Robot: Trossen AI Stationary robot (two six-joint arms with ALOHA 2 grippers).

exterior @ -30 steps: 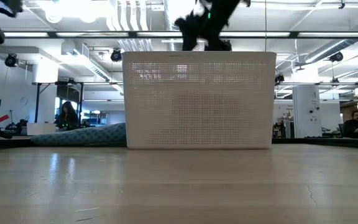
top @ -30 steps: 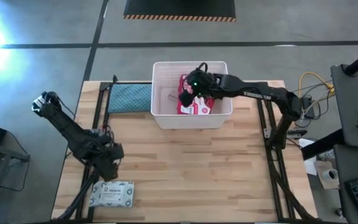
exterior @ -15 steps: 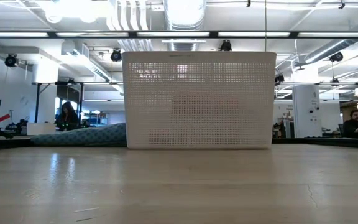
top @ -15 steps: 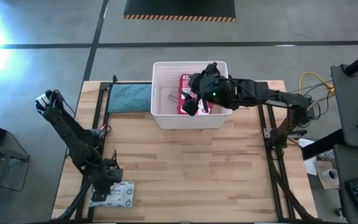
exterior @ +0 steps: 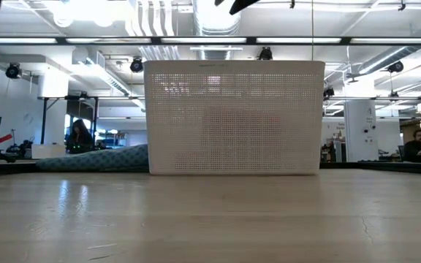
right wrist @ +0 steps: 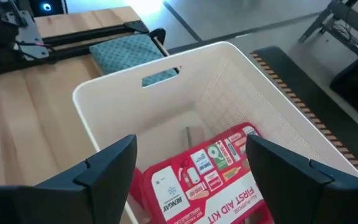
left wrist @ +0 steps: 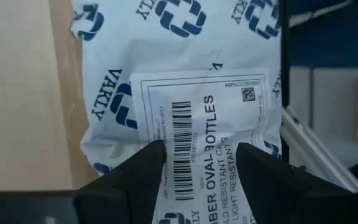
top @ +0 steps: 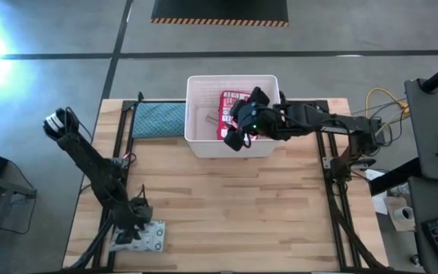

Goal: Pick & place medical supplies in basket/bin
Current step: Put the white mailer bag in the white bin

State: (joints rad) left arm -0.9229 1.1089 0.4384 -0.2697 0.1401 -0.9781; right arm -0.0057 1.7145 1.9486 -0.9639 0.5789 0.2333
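The grey-white mailer pack [top: 155, 238] labelled as oval bottles lies flat near the table's near-left corner. My left gripper [top: 135, 228] is open right above it. In the left wrist view its fingers stand over the labelled top of the mailer pack [left wrist: 185, 50]. The white slotted basket [top: 196, 141] stands at the far middle of the table. In it lies the red-and-white first-aid pouch [top: 230, 103], resting on the basket floor with a small grey piece [right wrist: 194, 134] beside it. My right gripper [top: 238, 131] is open and empty above the basket's near wall, over the pouch [right wrist: 210, 177]. The other supplies are out of view. My left gripper [left wrist: 201, 158] comes at the mailer pack from above, pointing down. Its open fingers [left wrist: 145, 171] stand over the printed label [left wrist: 197, 106] on the pack's top face. I cannot tell whether they touch it. The pack lies flat on the table.
A blue-grey cloth pad [top: 158, 118] lies against the basket's left wall, also seen as a pad [exterior: 93, 158] in the low view. Black frame rails [top: 120, 137] run along the table's left and right sides. Bare wood [top: 234, 205] spreads between the basket [exterior: 232, 117] and the near edge.
My left gripper has moved toward the near edge and down onto the spot of the mailer pack, now covering part of it. My right gripper has drawn back from over the basket's middle toward its near wall and has risen. The pouch has stayed in the basket.
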